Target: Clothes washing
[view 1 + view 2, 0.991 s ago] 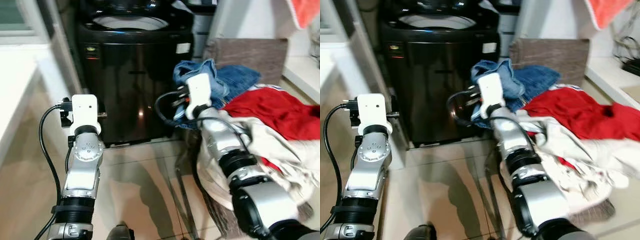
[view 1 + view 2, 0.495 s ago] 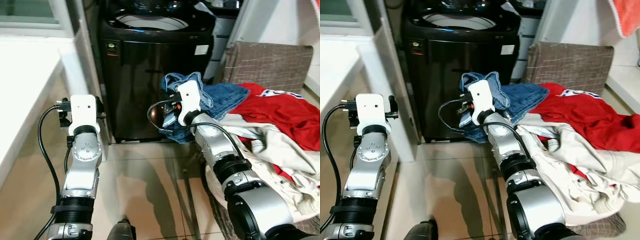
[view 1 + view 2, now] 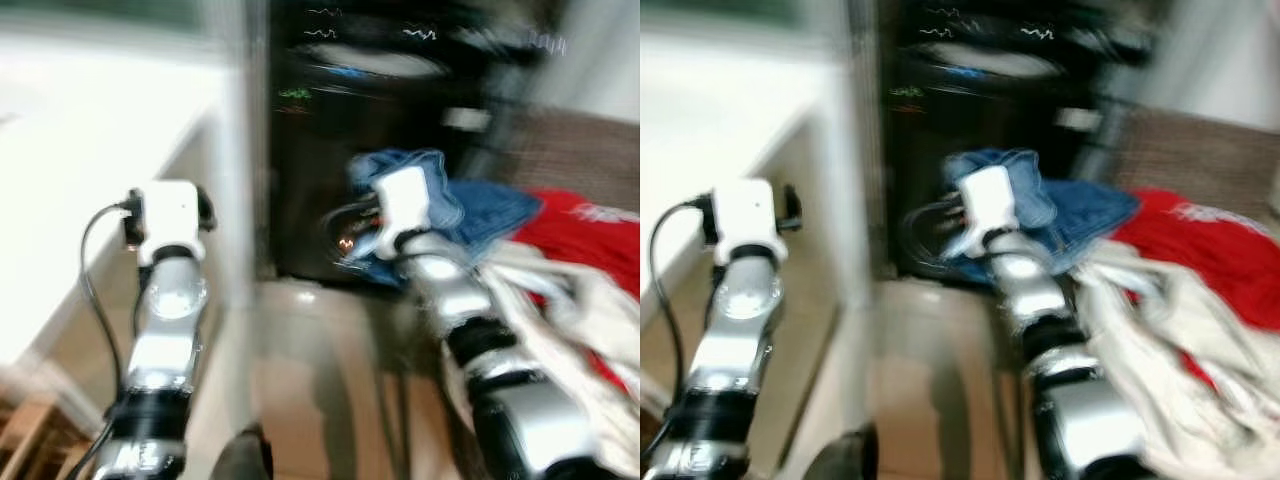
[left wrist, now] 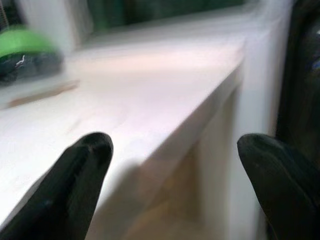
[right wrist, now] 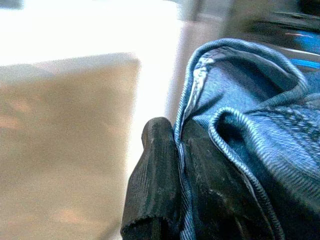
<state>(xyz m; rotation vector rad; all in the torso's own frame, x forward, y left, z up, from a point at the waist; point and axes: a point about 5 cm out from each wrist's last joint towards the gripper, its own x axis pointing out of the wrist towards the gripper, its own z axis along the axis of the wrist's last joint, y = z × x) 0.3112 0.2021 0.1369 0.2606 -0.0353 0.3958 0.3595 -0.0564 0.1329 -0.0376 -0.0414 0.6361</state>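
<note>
Blue jeans [image 5: 260,120] bunched, prob. by black washer [image 3: 400,150]

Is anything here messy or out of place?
Yes: red and cream clothes lie heaped loosely beside the black washing machine. The right gripper pinches a blue denim garment; motion blur hides finer detail.

A bright white counter [image 3: 90,180] fills the head view from nine to eleven o'clock, its white upright panel [image 3: 235,170] running down to a glossy beige tiled floor [image 3: 320,390] at six o'clock. At two o'clock stands a brown woven chair back [image 3: 590,150] against a pale wall [image 3: 605,50]. On the counter, a blurred green object [image 4: 27,50] sits below a dark window [image 4: 165,10].
</note>
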